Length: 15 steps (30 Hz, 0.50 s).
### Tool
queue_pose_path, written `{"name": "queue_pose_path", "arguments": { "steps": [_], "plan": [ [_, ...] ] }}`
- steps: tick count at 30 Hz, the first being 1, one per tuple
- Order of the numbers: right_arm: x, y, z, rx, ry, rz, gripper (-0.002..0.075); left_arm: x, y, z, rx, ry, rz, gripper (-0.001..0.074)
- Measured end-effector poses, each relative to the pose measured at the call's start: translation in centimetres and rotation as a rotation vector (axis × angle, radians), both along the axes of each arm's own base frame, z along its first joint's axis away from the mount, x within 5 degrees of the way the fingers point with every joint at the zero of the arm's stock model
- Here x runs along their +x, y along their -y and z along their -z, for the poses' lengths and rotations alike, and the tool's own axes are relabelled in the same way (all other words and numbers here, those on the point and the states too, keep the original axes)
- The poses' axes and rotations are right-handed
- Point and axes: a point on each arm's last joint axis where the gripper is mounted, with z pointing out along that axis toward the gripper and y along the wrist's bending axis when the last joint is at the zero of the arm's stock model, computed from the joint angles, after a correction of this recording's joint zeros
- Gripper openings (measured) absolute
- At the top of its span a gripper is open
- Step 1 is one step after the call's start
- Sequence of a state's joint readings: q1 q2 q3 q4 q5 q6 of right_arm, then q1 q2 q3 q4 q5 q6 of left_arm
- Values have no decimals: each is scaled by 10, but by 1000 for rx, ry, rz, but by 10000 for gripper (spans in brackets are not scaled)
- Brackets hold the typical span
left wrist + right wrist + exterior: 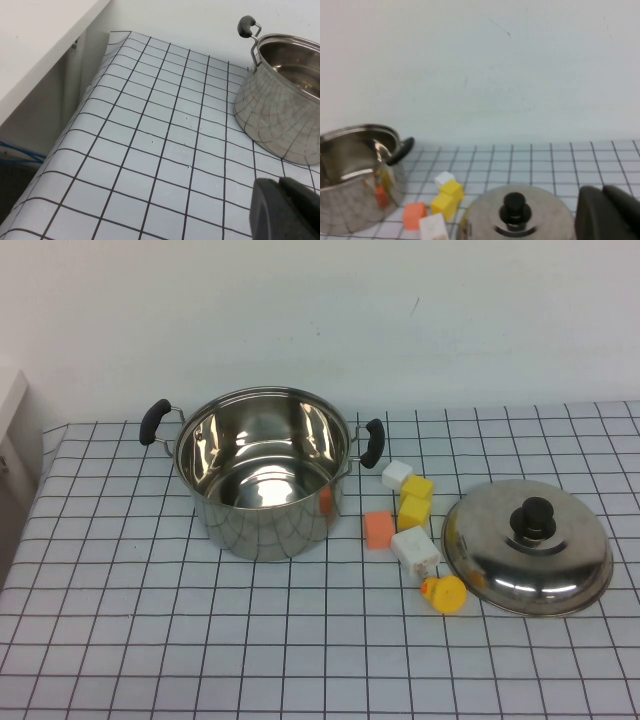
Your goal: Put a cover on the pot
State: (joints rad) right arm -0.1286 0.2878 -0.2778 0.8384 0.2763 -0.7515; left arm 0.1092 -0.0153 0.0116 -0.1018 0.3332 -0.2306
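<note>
The pot (262, 472) is a large shiny steel stockpot with two black side handles. It stands open and empty, left of the table's middle. It also shows in the left wrist view (280, 105) and the right wrist view (355, 175). The domed steel lid (528, 545) with a black knob (533, 518) lies on the table to the pot's right, also seen in the right wrist view (520, 220). My left gripper (278, 181) is shut and empty, left of the pot. My right gripper (603, 189) is shut and empty, near the lid. Neither gripper shows in the high view.
Toy blocks lie between pot and lid: a white one (397, 474), two yellow ones (415, 498), an orange one (378, 529) and a white one (415, 550). A yellow duck (444, 593) sits by the lid. The table's left edge (75, 125) drops beside a white shelf.
</note>
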Motion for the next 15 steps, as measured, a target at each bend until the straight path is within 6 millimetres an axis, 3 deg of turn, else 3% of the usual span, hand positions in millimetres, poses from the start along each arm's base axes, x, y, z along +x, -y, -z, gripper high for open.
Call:
{"name": "queue_pose_path", "arguments": {
  "steps": [5, 8, 12, 15],
  "plan": [
    [38, 12, -16, -7, -85, 82, 68, 0, 0, 0, -3, 0, -1, -3],
    [67, 13, -14, -12, -87, 120, 197, 0, 0, 0, -3, 0, -1, -3],
    [110, -12, 4, -51, -53, 48, 404, 0, 0, 0, -3, 0, -1, -3],
    [141, -39, 24, -126, 15, -14, 493, 0, 0, 0, -3, 0, -1, -3]
  ]
}}
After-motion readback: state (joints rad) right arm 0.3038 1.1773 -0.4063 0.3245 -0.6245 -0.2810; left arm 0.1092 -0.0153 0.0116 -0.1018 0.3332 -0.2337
